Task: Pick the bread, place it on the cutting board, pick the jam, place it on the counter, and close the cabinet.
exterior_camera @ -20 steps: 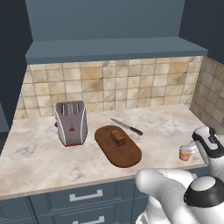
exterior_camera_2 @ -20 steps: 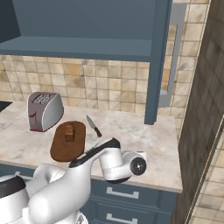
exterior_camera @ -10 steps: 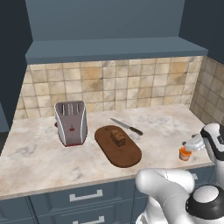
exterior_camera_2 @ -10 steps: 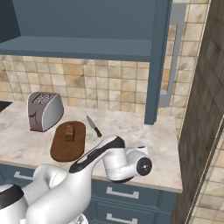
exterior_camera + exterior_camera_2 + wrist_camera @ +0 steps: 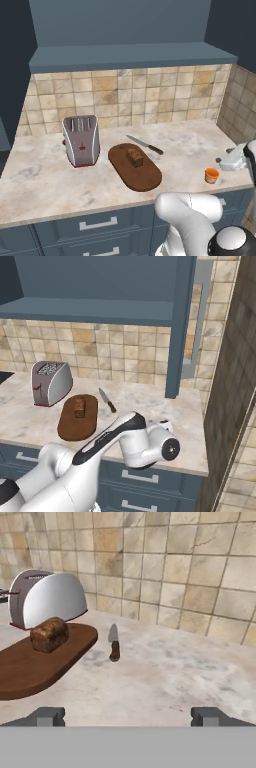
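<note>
— Gripper [image 5: 128, 716] first: how does it stand?

— Spread wide, with nothing between the two dark fingertips [image 5: 46, 716]; bare stone lies ahead of them in the hand view.

— And the big things?

— Largest is the cabinet [image 5: 100, 291], dark blue-grey over the tiled wall, its right door [image 5: 180, 326] swung out edge-on toward the right base camera. Below it runs the counter [image 5: 45, 180], beige marbled stone.

— What sits on that?

— A silver toaster [image 5: 80, 140] to the left. Just beside it lies the cutting board [image 5: 142, 172], a dark oval, with the bread [image 5: 134, 157] resting on its far half (a small brown chunk). A knife [image 5: 145, 145] lies on the stone just beyond the board's far right edge.

— The jam?

— Upright on the counter's front right part [image 5: 212, 175], well apart from the board, near the white hand at the frame's right edge.
</note>
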Robot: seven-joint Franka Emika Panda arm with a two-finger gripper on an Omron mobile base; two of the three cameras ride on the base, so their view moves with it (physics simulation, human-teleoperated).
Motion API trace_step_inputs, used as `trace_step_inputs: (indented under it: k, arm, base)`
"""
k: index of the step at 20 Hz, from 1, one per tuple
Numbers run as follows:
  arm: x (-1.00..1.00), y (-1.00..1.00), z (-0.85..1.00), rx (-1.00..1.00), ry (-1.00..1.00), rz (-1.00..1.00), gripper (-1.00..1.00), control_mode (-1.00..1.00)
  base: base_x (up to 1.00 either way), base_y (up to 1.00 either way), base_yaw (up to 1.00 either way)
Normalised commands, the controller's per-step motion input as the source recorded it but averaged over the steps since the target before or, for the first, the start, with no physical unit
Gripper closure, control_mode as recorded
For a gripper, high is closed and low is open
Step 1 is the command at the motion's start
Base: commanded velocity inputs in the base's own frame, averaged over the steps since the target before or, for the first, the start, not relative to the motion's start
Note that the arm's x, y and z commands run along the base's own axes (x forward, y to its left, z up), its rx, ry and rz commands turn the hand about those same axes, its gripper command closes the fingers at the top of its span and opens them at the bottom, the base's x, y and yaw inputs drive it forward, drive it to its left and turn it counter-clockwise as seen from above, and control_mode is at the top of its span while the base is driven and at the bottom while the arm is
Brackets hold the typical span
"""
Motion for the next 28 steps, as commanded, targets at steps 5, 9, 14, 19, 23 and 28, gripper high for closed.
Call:
trace_step_inputs:
  k: [5,9,14,19,23,28]
  arm:
    - [-0.57,0.0,0.3,0.0,-0.02,-0.02,-1.0,-1.0]
    - [-0.46,0.0,0.35,0.0,0.0,-0.03,-1.0,-1.0]
    - [-0.4,0.0,0.32,0.0,0.0,-0.02,-1.0,-1.0]
    - [-0.38,0.0,0.29,0.0,0.0,-0.01,-1.0,-1.0]
    - [-0.37,0.0,0.26,0.0,0.0,-0.01,-1.0,-1.0]
    - [-0.42,0.0,0.28,0.0,0.0,-0.04,-1.0,-1.0]
  base:
    - [0.0,0.0,0.0]
    - [0.0,0.0,0.0]
    - [0.0,0.0,0.0]
    - [0.0,0.0,0.0]
    - [0.0,0.0,0.0]
    - [0.0,0.0,0.0]
